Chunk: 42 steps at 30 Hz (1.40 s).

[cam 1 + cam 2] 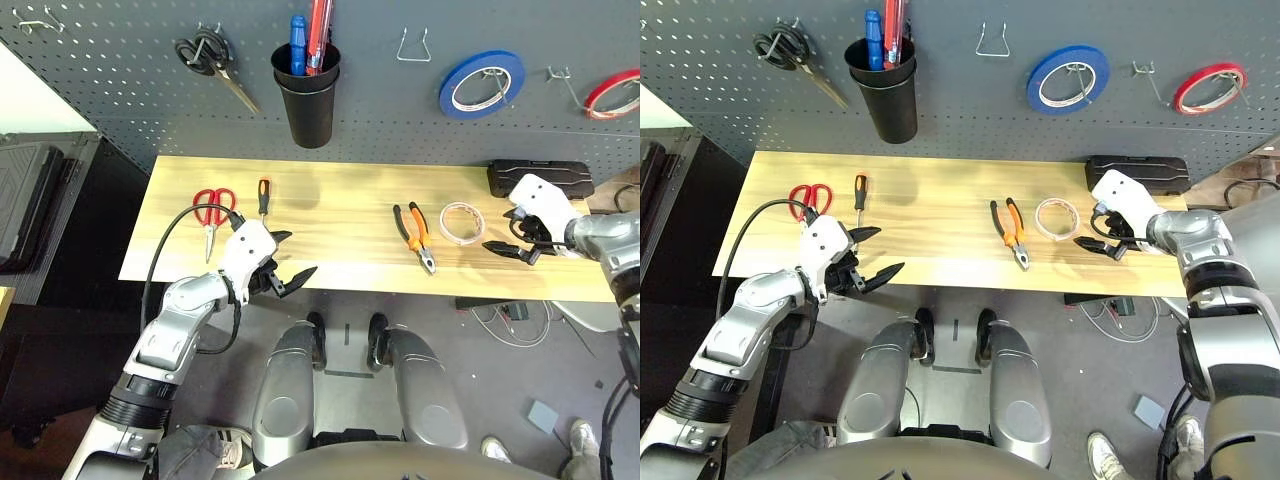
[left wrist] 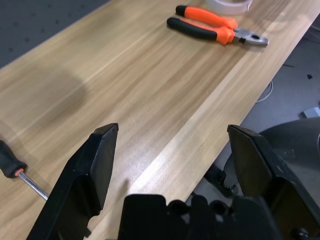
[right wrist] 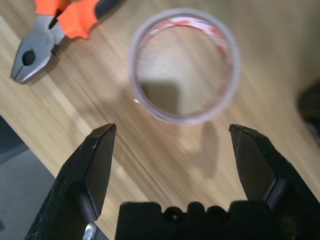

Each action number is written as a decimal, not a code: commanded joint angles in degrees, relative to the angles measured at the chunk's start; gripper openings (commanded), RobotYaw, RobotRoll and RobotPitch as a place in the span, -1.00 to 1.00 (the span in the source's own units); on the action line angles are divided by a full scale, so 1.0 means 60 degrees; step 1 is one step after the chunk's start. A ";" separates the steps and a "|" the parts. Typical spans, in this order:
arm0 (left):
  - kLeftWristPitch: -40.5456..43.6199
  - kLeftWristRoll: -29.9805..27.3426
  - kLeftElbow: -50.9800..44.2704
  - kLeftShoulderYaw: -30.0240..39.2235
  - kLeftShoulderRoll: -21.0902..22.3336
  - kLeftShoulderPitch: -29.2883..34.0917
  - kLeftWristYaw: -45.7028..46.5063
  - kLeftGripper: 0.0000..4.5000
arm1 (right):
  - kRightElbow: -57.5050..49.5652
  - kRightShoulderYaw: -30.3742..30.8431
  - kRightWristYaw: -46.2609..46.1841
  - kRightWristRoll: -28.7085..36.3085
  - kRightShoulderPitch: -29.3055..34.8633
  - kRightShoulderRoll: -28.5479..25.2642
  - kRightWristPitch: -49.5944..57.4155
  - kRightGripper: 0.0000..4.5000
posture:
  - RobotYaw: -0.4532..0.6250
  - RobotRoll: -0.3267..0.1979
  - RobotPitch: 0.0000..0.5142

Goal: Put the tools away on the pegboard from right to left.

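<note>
Our right gripper (image 3: pixel 172 150) has its jaws spread wide and empty, and the white tape roll (image 3: pixel 183 65) lies flat on the wooden table (image 1: pixel 340 205) just ahead of the fingertips, roughly centred between them, apart from both. Being rightmost, it should go first, and our right arm is far nearer. To its left lie the orange-and-black pliers (image 1: pixel 417 235), long axis running front to back; our left gripper (image 1: pixel 284 262) hangs spread and empty at the near edge, well away.

Head stereo looks down over table (image 1: pixel 350 200); wrist cameras close above it.
</note>
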 commanded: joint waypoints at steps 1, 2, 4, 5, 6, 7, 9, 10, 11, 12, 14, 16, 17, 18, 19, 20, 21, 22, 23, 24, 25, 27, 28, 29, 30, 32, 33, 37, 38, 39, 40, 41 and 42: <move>0.0148 0.0171 -0.0306 -0.0178 -0.0001 0.0111 -0.0007 0.99 | 0.0560 0.0361 -0.0216 -0.0485 -0.0084 0.0355 -0.0142 1.00 | 0.11 0.25 0.61; 0.0174 0.0178 -0.0354 -0.0168 -0.0007 0.0124 0.0012 0.99 | 0.0630 0.0409 -0.0259 -0.0561 -0.0128 0.0423 -0.0163 1.00 | 0.11 0.25 0.61; 0.0255 0.0184 -0.0513 -0.0150 -0.0009 0.0196 0.0056 0.99 | 0.0777 0.0529 -0.0431 -0.0734 -0.0206 0.0563 -0.0181 1.00 | 0.13 0.25 0.66; 0.0292 0.0193 -0.0582 -0.0144 -0.0007 0.0231 0.0077 0.99 | 0.0862 0.0581 -0.0550 -0.0809 -0.0251 0.0649 -0.0145 1.00 | 0.13 0.25 0.66; 0.0339 0.0197 -0.0657 -0.0136 -0.0007 0.0269 0.0103 0.99 | 0.0973 0.0636 -0.0756 -0.0906 -0.0304 0.0766 -0.0019 1.00 | 0.14 0.25 0.68; 0.0378 0.0198 -0.0717 -0.0133 -0.0007 0.0298 0.0124 0.99 | 0.1064 0.0667 -0.0905 -0.0971 -0.0342 0.0852 0.0065 1.00 | 0.14 0.25 0.69; 0.0440 0.0206 -0.0818 -0.0133 -0.0009 0.0351 0.0150 0.99 | 0.1212 0.0709 -0.1130 -0.1108 -0.0389 0.0998 0.0113 1.00 | 0.16 0.25 0.71; 0.0473 0.0212 -0.0861 -0.0129 -0.0013 0.0373 0.0160 0.99 | 0.1271 0.0719 -0.1227 -0.1162 -0.0400 0.1050 0.0115 1.00 | 0.16 0.25 0.71; 0.0515 0.0221 -0.0912 -0.0124 -0.0019 0.0400 0.0173 0.99 | 0.1315 0.0733 -0.1313 -0.1217 -0.0421 0.1109 0.0141 1.00 | 0.17 0.25 0.72; 0.0548 0.0228 -0.0957 -0.0121 -0.0024 0.0421 0.0182 0.99 | 0.1363 0.0752 -0.1433 -0.1276 -0.0442 0.1162 0.0192 1.00 | 0.17 0.25 0.72; 0.0619 0.0220 -0.1023 -0.0108 -0.0045 0.0454 0.0212 0.99 | 0.1426 0.0782 -0.1602 -0.1367 -0.0486 0.1237 0.0303 1.00 | 0.19 0.25 0.73; 0.0669 0.0215 -0.1060 -0.0096 -0.0055 0.0478 0.0255 1.00 | 0.1460 0.0782 -0.1699 -0.1433 -0.0504 0.1260 0.0391 0.83 | 0.19 0.25 0.72; 0.0680 0.0224 -0.1064 -0.0089 -0.0044 0.0492 0.0264 1.00 | 0.1469 0.0790 -0.1740 -0.1462 -0.0508 0.1252 0.0413 0.73 | 0.19 0.25 0.72; 0.0676 0.0239 -0.1056 -0.0087 -0.0033 0.0500 0.0264 1.00 | 0.1474 0.0799 -0.1770 -0.1484 -0.0510 0.1242 0.0419 0.59 | 0.19 0.25 0.71; 0.0664 0.0250 -0.1043 -0.0084 -0.0025 0.0505 0.0265 1.00 | 0.1478 0.0783 -0.1849 -0.1484 -0.0514 0.1228 0.0459 0.45 | 0.19 0.25 0.70; 0.0659 0.0261 -0.1026 -0.0090 -0.0031 0.0500 0.0272 1.00 | 0.1480 0.0768 -0.1894 -0.1482 -0.0515 0.1209 0.0485 0.27 | 0.19 0.25 0.69; 0.0659 0.0272 -0.1011 -0.0099 -0.0045 0.0488 0.0283 1.00 | 0.1475 0.0759 -0.1914 -0.1481 -0.0514 0.1175 0.0479 0.11 | 0.19 0.25 0.68; 0.0646 0.0285 -0.0982 -0.0111 -0.0064 0.0462 0.0295 1.00 | 0.1459 0.0750 -0.1979 -0.1484 -0.0504 0.1114 0.0426 -0.07 | 0.18 0.25 0.67; 0.0631 0.0295 -0.0952 -0.0119 -0.0083 0.0438 0.0306 1.00 | 0.1437 0.0720 -0.2024 -0.1461 -0.0491 0.1051 0.0375 -0.23 | 0.18 0.25 0.67; 0.0614 0.0299 -0.0924 -0.0122 -0.0102 0.0413 0.0314 1.00 | 0.1403 0.0683 -0.2065 -0.1426 -0.0473 0.0973 0.0310 -0.43 | 0.18 0.25 0.66; 0.0598 0.0306 -0.0886 -0.0134 -0.0123 0.0381 0.0323 1.00 | 0.1381 0.0647 -0.2109 -0.1395 -0.0455 0.0909 0.0254 -0.57 | 0.18 0.25 0.64; 0.0543 0.0317 -0.0794 -0.0145 -0.0164 0.0308 0.0338 1.00 | 0.1316 0.0498 -0.2265 -0.1270 -0.0377 0.0751 0.0079 -0.91 | 0.18 0.25 0.62; 0.0498 0.0323 -0.0740 -0.0145 -0.0185 0.0276 0.0342 1.00 | 0.1265 0.0386 -0.2401 -0.1186 -0.0303 0.0659 -0.0040 -0.98 | 0.17 0.25 0.60; 0.0424 0.0327 -0.0693 -0.0147 -0.0207 0.0258 0.0340 1.00 | 0.1205 0.0251 -0.2532 -0.1088 -0.0207 0.0572 -0.0200 -0.98 | 0.18 0.25 0.57; 0.0340 0.0327 -0.0667 -0.0150 -0.0223 0.0255 0.0335 1.00 | 0.1147 0.0109 -0.2627 -0.0976 -0.0104 0.0495 -0.0328 -0.98 | 0.18 0.25 0.55; 0.0116 0.0257 -0.0620 -0.0136 -0.0285 0.0272 0.0296 1.00 | 0.0967 -0.0223 -0.2880 -0.0698 0.0232 0.0315 -0.0688 -0.98 | 0.18 0.25 0.48; 0.0010 0.0184 -0.0614 -0.0107 -0.0330 0.0288 0.0272 1.00 | 0.0807 -0.0465 -0.3029 -0.0481 0.0504 0.0226 -0.0935 -0.98 | 0.17 0.25 0.44; -0.0415 0.0012 -0.0450 -0.0018 -0.0495 0.0234 0.0165 1.00 | 0.0013 -0.1174 -0.3428 0.0179 0.1569 0.0058 -0.1640 -0.98 | 0.16 0.25 0.34; -0.0519 -0.0011 -0.0386 0.0006 -0.0539 0.0202 0.0134 1.00 | -0.0201 -0.1305 -0.3501 0.0300 0.1798 0.0046 -0.1743 -0.98 | 0.15 0.25 0.31; -0.0568 -0.0063 -0.0356 0.0048 -0.0591 0.0175 0.0109 1.00 | -0.0502 -0.1469 -0.3617 0.0447 0.2093 0.0048 -0.1837 -0.98 | 0.15 0.25 0.28; -0.0597 -0.0158 -0.0364 0.0106 -0.0638 0.0157 0.0068 1.00 | -0.1016 -0.1670 -0.3765 0.0650 0.2560 0.0075 -0.2042 -0.98 | 0.14 0.25 0.24; -0.0636 -0.0267 -0.0371 0.0170 -0.0681 0.0143 0.0030 1.00 | -0.1619 -0.1891 -0.3962 0.0858 0.3104 0.0127 -0.2174 -0.98 | 0.14 0.25 0.21; -0.0674 -0.0344 -0.0354 0.0211 -0.0708 0.0121 0.0002 1.00 | -0.2096 -0.2043 -0.4106 0.0997 0.3500 0.0169 -0.2214 -0.98 | 0.14 0.25 0.19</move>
